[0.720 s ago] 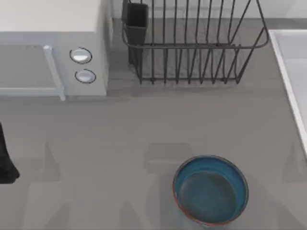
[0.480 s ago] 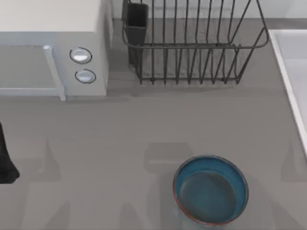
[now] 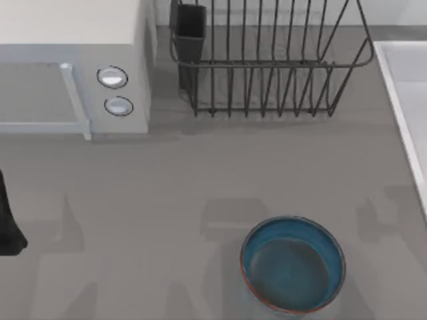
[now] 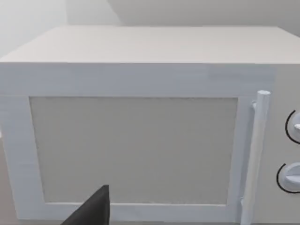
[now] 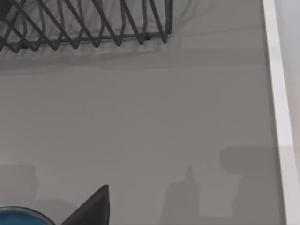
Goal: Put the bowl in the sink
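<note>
Fingers of both grippers cannot be judged released or clenched: one dark fingertip [image 5: 93,206] is being seen in the right wrist view, and one dark fingertip [image 4: 91,208] in the left wrist view, nothing more of either. Right fingertip is being shown just beside a sliver of the bowl [image 5: 18,216], apart from it, over bare counter [image 5: 140,122]. Bowl [image 3: 292,264] is being recorded upright on the counter [image 3: 200,173], near the top view's lower edge, right of centre, teal inside facing up. Sink [image 3: 407,87] is lying at the right edge, well apart from the bowl; its whitish rim [image 5: 279,108] is also being seen from the right wrist. Rack [image 3: 267,60] is standing behind the bowl. Left arm [image 3: 8,223] is being seen at the left edge, facing the microwave [image 4: 140,117].
</note>
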You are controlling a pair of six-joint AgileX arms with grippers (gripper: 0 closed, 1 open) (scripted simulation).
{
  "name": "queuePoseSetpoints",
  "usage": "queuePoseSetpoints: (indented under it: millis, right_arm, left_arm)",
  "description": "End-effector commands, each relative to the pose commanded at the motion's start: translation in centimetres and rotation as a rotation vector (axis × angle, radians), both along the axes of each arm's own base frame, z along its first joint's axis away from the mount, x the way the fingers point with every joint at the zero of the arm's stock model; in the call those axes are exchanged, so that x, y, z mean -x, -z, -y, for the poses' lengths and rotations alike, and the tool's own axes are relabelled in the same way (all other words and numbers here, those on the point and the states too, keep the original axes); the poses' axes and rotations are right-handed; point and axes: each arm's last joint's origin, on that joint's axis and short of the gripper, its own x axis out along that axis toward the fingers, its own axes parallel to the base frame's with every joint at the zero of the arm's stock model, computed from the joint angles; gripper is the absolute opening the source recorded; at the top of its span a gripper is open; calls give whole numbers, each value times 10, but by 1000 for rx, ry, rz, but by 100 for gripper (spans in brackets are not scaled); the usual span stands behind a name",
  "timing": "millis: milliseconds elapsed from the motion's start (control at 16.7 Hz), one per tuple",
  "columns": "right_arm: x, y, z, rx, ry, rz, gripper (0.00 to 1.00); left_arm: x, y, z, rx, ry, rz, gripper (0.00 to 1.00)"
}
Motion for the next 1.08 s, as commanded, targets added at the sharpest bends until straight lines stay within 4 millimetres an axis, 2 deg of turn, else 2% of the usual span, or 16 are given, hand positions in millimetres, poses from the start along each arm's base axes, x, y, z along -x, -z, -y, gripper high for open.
queuePoseSetpoints:
  millis: [300,480,780,900,1080]
  right_arm:
    - [-48,-9,-48,52,-38,-540,100]
    - [-71,-8,-82,121,-27,-771,100]
    - [-93,-8,-127,213,3,-959,100]
    - [-97,-7,-137,231,9,-987,100]
    - [-98,-7,-138,234,10,-991,100]
  left_arm:
    - [0,0,0,0,0,0,100]
    - [0,0,0,0,0,0,100]
    - [0,0,0,0,0,0,100]
    - [0,0,0,0,0,0,100]
    - [0,0,0,0,0,0,100]
